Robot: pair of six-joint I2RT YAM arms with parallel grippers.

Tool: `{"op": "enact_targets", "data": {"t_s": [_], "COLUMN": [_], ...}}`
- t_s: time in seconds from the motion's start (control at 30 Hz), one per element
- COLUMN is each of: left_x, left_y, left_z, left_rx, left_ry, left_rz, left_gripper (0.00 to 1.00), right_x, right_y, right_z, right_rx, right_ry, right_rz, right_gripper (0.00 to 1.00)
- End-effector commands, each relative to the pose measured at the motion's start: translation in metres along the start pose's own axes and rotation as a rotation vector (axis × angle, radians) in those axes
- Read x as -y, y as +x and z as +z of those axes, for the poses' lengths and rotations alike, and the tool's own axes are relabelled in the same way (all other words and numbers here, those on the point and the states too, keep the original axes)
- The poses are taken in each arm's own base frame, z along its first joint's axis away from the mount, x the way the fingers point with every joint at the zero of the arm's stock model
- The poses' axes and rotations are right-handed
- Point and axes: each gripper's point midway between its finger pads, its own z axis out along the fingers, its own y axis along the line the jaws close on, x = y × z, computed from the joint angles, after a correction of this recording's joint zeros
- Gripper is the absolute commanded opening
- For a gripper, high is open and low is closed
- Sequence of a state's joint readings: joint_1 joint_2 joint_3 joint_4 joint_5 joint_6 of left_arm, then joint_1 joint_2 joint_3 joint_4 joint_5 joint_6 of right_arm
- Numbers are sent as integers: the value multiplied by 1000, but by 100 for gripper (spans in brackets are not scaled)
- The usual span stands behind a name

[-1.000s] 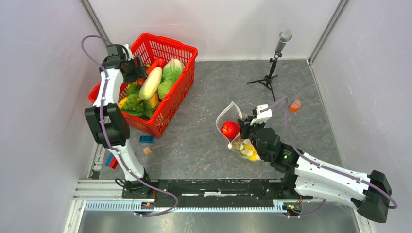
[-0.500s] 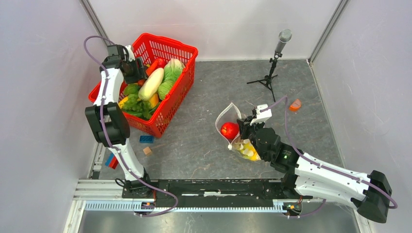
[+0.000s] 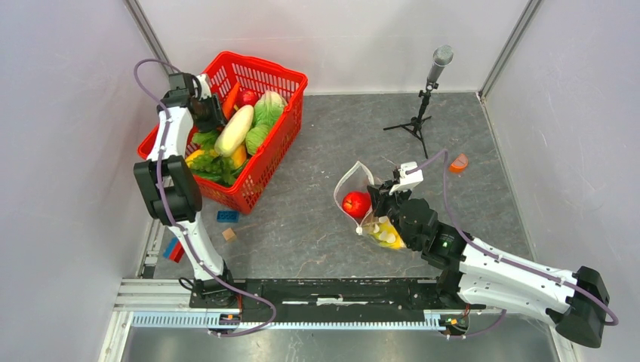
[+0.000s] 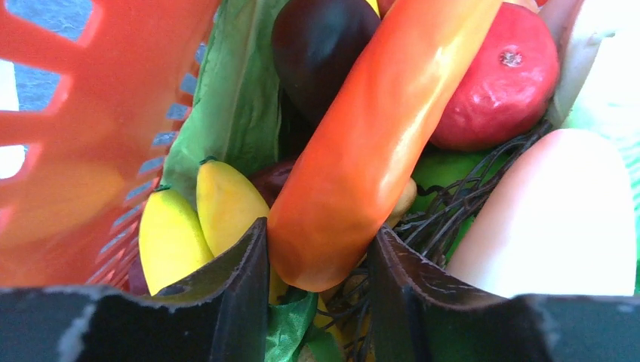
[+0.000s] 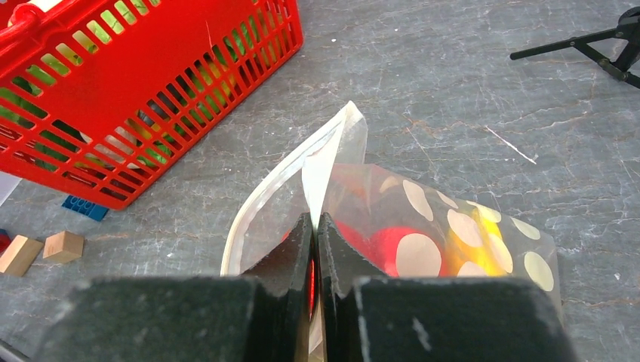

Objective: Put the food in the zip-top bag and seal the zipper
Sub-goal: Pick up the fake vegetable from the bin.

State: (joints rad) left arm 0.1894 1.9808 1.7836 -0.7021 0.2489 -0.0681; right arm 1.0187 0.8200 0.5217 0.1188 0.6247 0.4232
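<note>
My left gripper is down in the red basket, shut on a long orange carrot, which shows tilted up in the top view. Around it lie yellow bananas, a red tomato-like piece, a white radish and green leaves. My right gripper is shut on the rim of the dotted zip-top bag, holding its mouth up and open. The zipper strip curves along that mouth. The bag holds a red tomato and yellow bananas.
A microphone on a small tripod stands at the back right. A small orange piece lies right of the bag. A blue brick and a wooden cube lie near the basket's front. Side walls close in left and right.
My left gripper has sunk slightly lower in the basket, and the orange carrot has tilted up with it. The right gripper and the bag have not moved.
</note>
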Motion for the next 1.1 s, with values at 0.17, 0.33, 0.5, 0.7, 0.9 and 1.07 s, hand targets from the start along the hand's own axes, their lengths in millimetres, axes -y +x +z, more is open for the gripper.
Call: {"op": "enact_targets", "data": {"t_s": [0.17, 0.33, 0.5, 0.7, 0.9, 1.07], "left_x": [14, 23, 31, 37, 36, 24], "left_y": [6, -3, -6, -7, -3, 3], "left_z": [-44, -77, -101, -121, -122, -101], "left_rx": [28, 114, 172, 215, 209, 148], "left_ry": [11, 16, 32, 38, 38, 2], "left_rz": [28, 43, 50, 71, 94, 92], "left_gripper": [31, 28, 28, 28, 32, 57], "right_x": [-15, -13, -12, -15, -18, -17], "right_y": [-23, -28, -28, -24, -22, -20], "right_z": [-4, -9, -10, -9, -8, -8], "right_rx": [55, 75, 77, 67, 62, 59], "right_ry": [-69, -74, -73, -88, -102, -102], "right_rz": [70, 96, 97, 99, 103, 100], "right_gripper": [6, 6, 6, 6, 6, 7]}}
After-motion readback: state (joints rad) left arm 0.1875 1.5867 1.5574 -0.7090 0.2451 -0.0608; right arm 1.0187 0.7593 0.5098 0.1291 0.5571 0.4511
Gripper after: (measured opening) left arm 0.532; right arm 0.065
